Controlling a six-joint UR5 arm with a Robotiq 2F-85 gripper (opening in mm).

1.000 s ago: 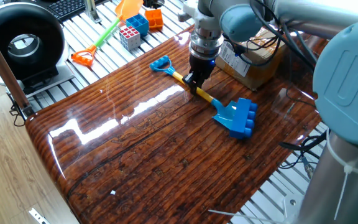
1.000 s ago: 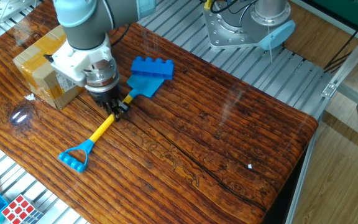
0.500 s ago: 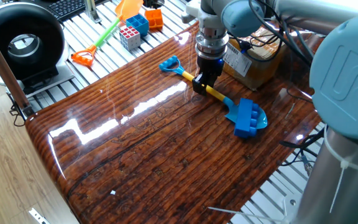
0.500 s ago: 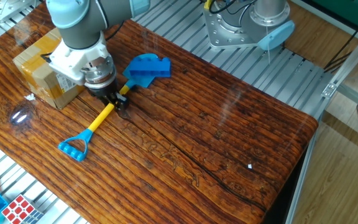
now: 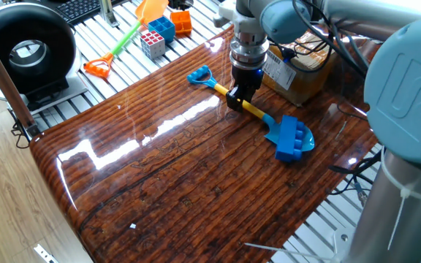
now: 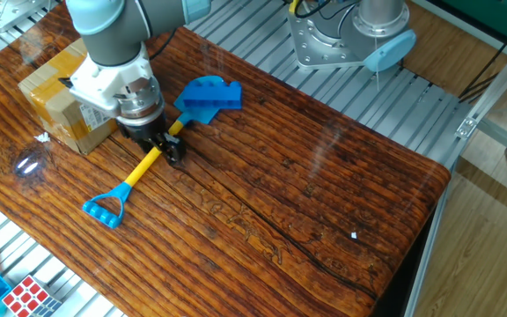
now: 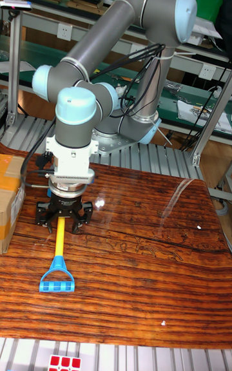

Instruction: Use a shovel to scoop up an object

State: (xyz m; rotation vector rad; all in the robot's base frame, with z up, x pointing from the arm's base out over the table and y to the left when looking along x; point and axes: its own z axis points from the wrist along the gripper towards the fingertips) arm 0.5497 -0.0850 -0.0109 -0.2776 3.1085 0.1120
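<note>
The shovel [image 5: 258,115] lies slantwise on the wooden table [image 5: 159,183], with its blue D-handle [image 5: 199,75] at the far end. My gripper [image 5: 237,96] is open around the yellow shaft at its middle. On the light blue blade sits the object [image 5: 291,139], a dark blue studded block. From the other fixed view the gripper [image 6: 167,146] is around the shaft between the D-handle [image 6: 104,211] and the block [image 6: 208,92]. In the tall view the gripper [image 7: 61,218] straddles the shaft above the handle [image 7: 57,281]; blade and block are hidden behind the arm.
A brown cardboard box [image 6: 55,97] stands right beside the gripper. Off the table on the slatted bench are an orange-and-green toy shovel [image 5: 126,33], a puzzle cube [image 5: 152,44] and small bins. A black round device [image 5: 28,51] sits at the left.
A second ago the block lay at the blade's tip; the shovel then slid forward and swung, taking the block onto the blade. Over the last half second only my gripper's fingers have visibly moved.
</note>
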